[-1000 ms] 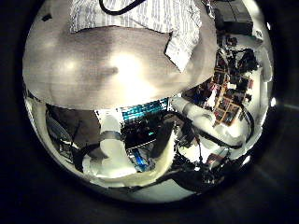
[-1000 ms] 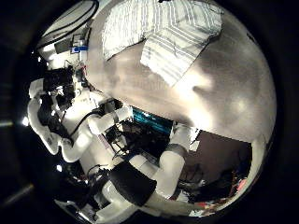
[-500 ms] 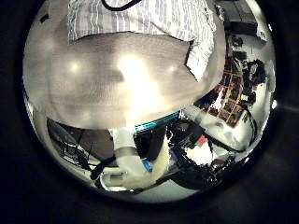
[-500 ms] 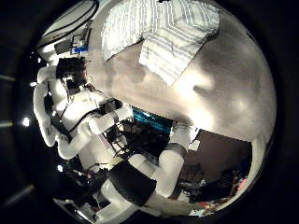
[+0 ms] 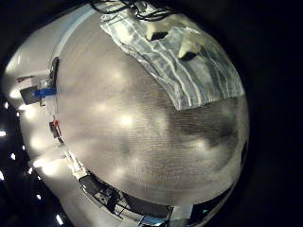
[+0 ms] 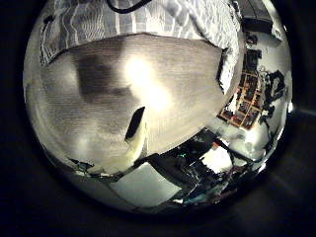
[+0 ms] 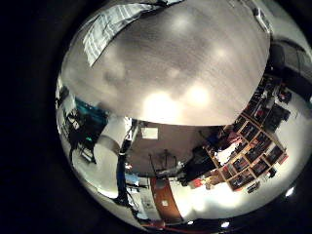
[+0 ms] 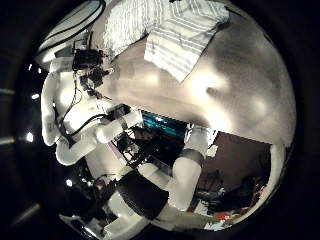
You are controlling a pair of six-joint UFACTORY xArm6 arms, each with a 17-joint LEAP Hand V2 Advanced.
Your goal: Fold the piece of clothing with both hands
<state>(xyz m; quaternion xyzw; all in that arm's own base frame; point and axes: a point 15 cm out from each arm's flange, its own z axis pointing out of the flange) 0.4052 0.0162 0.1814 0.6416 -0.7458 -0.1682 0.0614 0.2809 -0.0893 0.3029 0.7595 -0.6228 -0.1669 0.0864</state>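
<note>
Cloth with stripes: the piece of clothing (image 6: 128, 20), spread on the counter (image 6: 148, 89), partly doubled over itself at one side in the right thumb side palm view. Not gripped by anything visible. Seen off to the edge of every palm view, so lying ahead of both palms rather than under them, with bare counter between.

Left robot hand (image 8: 88, 62) visible from the right palm, at the counter's near edge, short of the clothing; fingers too small there to call spread or curled. Only the thumb of the right robot hand in view, so state impossible to tell.

Clothing larger in the left palm views than in the right little finger side view, hence probably closer to the left robot hand. Long edge running broadly across the left palm's view, suggesting a reach square onto that edge. Likely next: bring both down onto the clothing's near edge, well apart along it, before any lifting.
</note>
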